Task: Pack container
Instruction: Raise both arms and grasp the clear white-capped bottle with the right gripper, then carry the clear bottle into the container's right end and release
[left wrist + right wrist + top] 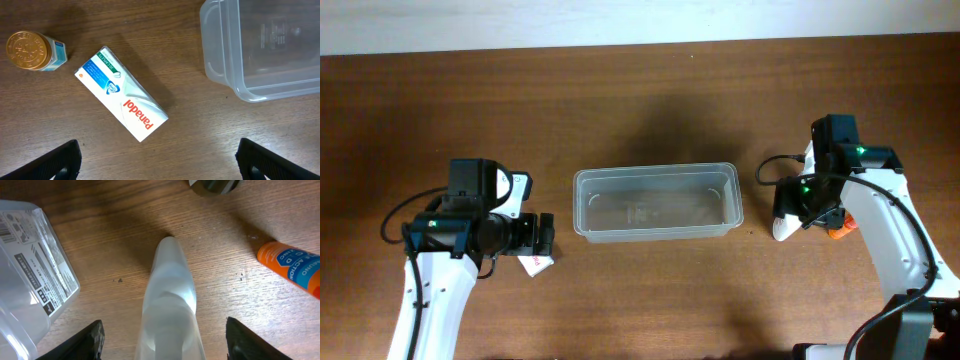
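Note:
The clear plastic container (655,171) stands empty at the table's centre; it also shows in the left wrist view (225,75) and the right wrist view (30,265). My left gripper (547,238) is open and empty (160,162), just left of the container, above a white Panadol box (122,100). A small jar with a gold lid (29,50) lies beyond the box. My right gripper (790,208) is open (162,340), its fingers on either side of a white translucent tube (170,300) (782,229) without touching it. The tube lies right of the container.
An orange tube (295,267) lies on the table right of the white tube, also in the overhead view (840,232). A dark round object (215,184) sits at the top edge of the right wrist view. The table is brown wood.

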### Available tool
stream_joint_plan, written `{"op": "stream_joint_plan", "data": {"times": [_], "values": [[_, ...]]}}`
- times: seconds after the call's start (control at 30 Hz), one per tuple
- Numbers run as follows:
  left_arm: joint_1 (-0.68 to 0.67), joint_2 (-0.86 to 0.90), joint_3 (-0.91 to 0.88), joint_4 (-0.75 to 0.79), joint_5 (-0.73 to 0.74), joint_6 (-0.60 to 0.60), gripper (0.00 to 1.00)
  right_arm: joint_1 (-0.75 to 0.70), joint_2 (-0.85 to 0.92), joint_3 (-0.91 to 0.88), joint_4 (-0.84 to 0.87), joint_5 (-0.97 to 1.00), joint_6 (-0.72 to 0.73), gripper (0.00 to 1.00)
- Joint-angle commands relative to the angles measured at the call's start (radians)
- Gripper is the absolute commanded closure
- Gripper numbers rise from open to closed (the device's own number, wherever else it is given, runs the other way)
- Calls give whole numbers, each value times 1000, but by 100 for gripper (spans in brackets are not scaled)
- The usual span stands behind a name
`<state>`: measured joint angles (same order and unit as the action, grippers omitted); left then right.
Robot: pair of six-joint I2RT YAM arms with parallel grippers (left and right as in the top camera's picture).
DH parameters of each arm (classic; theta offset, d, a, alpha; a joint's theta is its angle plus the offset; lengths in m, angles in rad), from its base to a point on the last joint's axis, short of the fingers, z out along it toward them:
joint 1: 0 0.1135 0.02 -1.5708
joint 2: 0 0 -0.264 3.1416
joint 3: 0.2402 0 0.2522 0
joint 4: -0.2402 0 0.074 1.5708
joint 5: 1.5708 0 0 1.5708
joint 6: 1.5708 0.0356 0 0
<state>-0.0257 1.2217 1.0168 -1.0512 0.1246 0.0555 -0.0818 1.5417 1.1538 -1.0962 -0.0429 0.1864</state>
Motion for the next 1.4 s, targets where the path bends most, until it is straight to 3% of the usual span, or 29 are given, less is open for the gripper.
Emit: {"op": "stream_joint_plan", "data": {"times": [0.0, 0.13, 0.23, 0.33, 0.43, 0.7, 0.9, 1.1, 1.37], "values": [[3, 3, 18, 0, 18, -10, 1, -4, -27, 18, -1, -2, 6, 33], [3, 3, 18, 0, 18, -10, 1, -4, -49, 18, -2, -2, 6, 41], [3, 3, 18, 0, 18, -10, 1, -4, -62, 18, -1, -2, 6, 58], [3, 3, 18, 0, 18, -10, 1, -4, -70, 18, -1, -2, 6, 62], [3, 3, 18, 1, 18, -10, 1, -4, -70, 18, -1, -2, 6, 80], [3, 3, 18, 2, 18, -10, 1, -4, -71, 34, -10, -2, 6, 84], [3, 3, 18, 2, 18, -10, 1, 9, -97, 194, -130, -17, -25, 84], [3, 3, 18, 3, 18, -10, 1, 143, -154, 389, -234, -43, -51, 84], [3, 3, 18, 3, 18, -10, 1, 368, -139, 402, -175, -24, -16, 84]]}}
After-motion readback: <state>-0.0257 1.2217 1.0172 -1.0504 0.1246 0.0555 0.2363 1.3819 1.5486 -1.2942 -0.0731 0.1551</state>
